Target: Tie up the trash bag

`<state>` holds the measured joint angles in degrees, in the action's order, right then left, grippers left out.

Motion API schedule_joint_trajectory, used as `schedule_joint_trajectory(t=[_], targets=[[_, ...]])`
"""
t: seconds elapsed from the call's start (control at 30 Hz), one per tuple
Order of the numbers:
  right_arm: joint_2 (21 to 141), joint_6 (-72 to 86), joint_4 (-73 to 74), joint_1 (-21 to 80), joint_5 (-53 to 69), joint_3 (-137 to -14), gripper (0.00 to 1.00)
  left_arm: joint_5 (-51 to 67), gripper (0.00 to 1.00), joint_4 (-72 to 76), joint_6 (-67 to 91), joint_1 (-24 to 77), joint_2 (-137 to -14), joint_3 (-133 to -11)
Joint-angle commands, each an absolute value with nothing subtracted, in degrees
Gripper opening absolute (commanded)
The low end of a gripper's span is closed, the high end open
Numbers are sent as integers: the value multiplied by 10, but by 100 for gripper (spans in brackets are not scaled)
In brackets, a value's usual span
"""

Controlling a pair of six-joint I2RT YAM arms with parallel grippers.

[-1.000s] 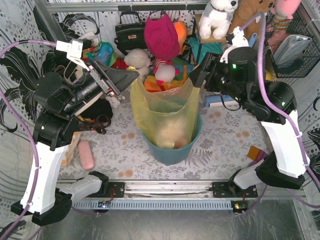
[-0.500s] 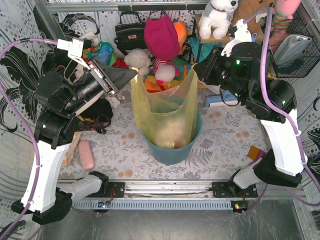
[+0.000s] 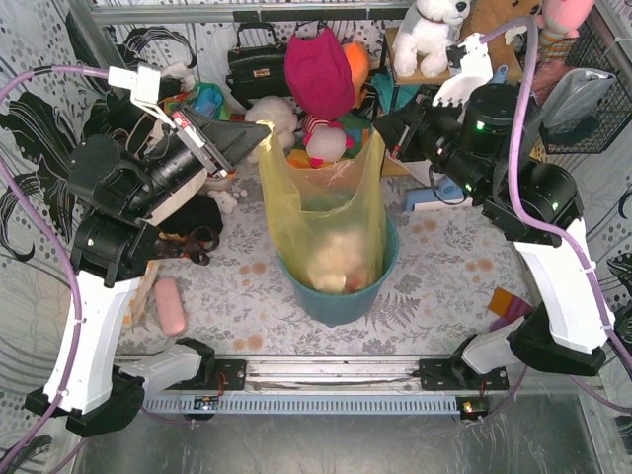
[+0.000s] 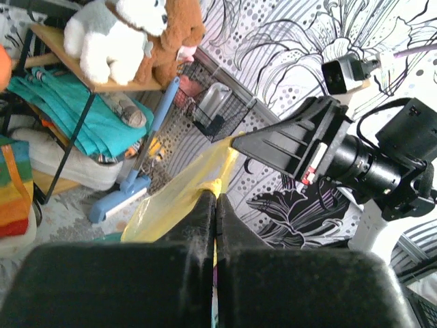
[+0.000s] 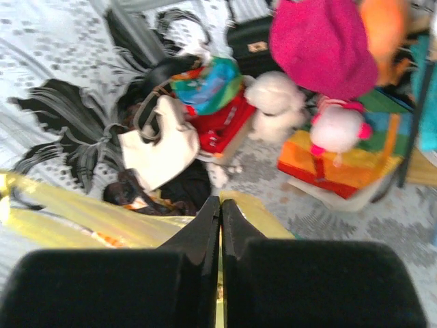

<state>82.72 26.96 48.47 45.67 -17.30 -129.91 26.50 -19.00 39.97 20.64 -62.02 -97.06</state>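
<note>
Two hands hold the trash bag (image 3: 326,212) by opposite corners of its mouth, well above the rim of the teal bucket (image 3: 336,304) in which its lower part sits. The left hand (image 3: 263,140) grips the left corner. Its wrist view shows the fingers pressed together with a fold of yellow film pinched between them. The right hand (image 3: 383,133) is likewise clamped on the right corner, with film emerging at its fingertips. The bucket stands on the bench (image 3: 444,252) midway between the two arms. Pale crumpled paper (image 3: 331,259) shows through the film low in the bag.

The raised, spread grip appears meant to draw the bag's walls taut and free enough film above the load to form two tails for a knot. The bucket carries the weight, so the hands bear only plastic. The task is judged to be at an early stage, as no crossing or knot is formed yet. The next move would call for bringing the corners together. The thin film may slip or tear under tension, and soft toys (image 3: 326,143) just behind the bag could snag it.
</note>
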Motion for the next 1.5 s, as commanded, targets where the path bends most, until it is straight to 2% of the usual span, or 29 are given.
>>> schedule_joint_trajectory(t=[0.0,0.17,0.33,0.47,0.6,0.83,1.03,1.07,1.1,1.17,1.33,1.47], targets=[[786,235,320,456,-60,-1272,0,230,0,-124,381,210,-617,-1008],[710,247,206,456,-15,-1161,0,187,0,-83,395,210,-579,-954],[604,272,149,456,-50,-999,0,155,0,-58,419,210,-516,-822],[541,277,124,456,-85,-909,0,264,0,67,442,210,-478,-731],[533,264,71,456,-54,-904,0,304,0,142,451,210,-464,-723],[600,234,56,456,-10,-1012,0,257,0,139,430,210,-488,-786],[584,244,71,456,-47,-954,0,219,0,115,416,210,-486,-774],[576,248,71,456,-57,-929,0,214,9,104,410,210,-479,-767],[567,254,71,456,-64,-908,0,206,22,96,404,210,-472,-761],[553,262,68,456,-76,-876,0,188,39,82,398,210,-457,-749],[545,271,69,456,-74,-859,0,186,60,43,367,210,-455,-797],[552,272,72,456,-60,-877,0,208,69,9,351,210,-476,-857]])
